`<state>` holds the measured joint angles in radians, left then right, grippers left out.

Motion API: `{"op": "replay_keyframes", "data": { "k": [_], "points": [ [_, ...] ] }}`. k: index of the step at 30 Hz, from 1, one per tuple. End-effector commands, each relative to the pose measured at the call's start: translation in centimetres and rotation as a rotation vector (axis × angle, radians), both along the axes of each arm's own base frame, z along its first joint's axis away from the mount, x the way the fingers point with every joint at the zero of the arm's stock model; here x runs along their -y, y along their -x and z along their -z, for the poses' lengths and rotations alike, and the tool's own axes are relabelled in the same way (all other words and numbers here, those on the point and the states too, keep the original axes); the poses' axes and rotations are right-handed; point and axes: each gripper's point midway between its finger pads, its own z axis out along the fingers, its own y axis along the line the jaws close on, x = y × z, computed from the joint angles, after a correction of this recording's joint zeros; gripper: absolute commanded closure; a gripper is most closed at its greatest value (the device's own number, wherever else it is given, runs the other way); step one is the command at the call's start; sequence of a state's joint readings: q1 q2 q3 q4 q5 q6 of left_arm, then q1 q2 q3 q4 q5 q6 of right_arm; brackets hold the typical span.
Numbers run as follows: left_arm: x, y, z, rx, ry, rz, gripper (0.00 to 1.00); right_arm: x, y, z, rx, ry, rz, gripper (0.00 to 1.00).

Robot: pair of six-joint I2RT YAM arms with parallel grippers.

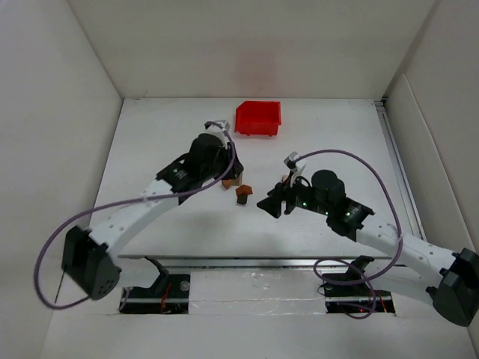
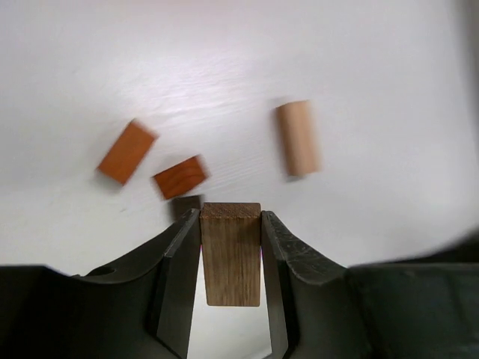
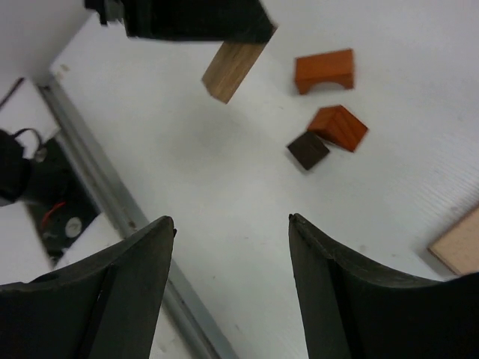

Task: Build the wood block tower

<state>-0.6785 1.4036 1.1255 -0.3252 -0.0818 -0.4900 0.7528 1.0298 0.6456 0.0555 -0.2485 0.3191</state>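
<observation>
Timber seemingly light, rigid and smooth suited the flat-side pinch of the left gripper, clenched on the tan block in front of the red bin; the right gripper gaped empty.

Wood blocks: five. Red bin: one. Tools: two, left tool, right tool.
</observation>
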Motion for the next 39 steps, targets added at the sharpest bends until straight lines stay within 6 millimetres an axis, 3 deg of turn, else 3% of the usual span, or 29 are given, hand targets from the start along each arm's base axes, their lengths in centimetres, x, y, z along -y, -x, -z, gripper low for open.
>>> {"op": "replay_keyframes", "data": {
  "k": [1,3,5,9,14,18,24,33,39],
  "points": [
    [3.6,2.8,-8.6,0.221,0.324,0.244,1.00,-1.7,2.9,-6.7,0.149,-0.206,-0.211,0.32],
    [4.1,4.5,-13.0,0.359,0.467,0.328,1.00,-1.4,4.2,-9.9,0.216,-0.298,-0.254,0.32],
    [4.5,6.4,-15.7,0.411,0.551,0.414,1.00,-0.9,5.3,-12.5,0.259,-0.363,-0.281,0.32],
    [5.0,10.0,-20.9,0.560,0.721,0.587,1.00,-0.5,6.3,-15.9,0.312,-0.443,-0.318,0.30],
    [4.2,14.1,-25.1,0.686,0.851,0.742,1.00,-1.1,6.9,-18.7,0.287,-0.516,-0.379,0.26],
    [3.8,15.2,-25.9,0.717,0.873,0.780,1.00,-1.0,6.3,-19.5,0.291,-0.530,-0.337,0.22],
    [4.1,15.6,-25.4,0.699,0.899,0.807,1.00,-1.1,5.8,-21.3,0.332,-0.567,-0.329,0.21],
    [3.8,16.5,-25.6,0.700,0.957,0.826,1.00,-1.2,6.5,-23.0,0.364,-0.635,-0.403,0.25],
    [3.8,16.8,-25.7,0.697,0.965,0.838,1.00,-1.5,6.6,-23.5,0.369,-0.648,-0.422,0.35]
  ]
}}
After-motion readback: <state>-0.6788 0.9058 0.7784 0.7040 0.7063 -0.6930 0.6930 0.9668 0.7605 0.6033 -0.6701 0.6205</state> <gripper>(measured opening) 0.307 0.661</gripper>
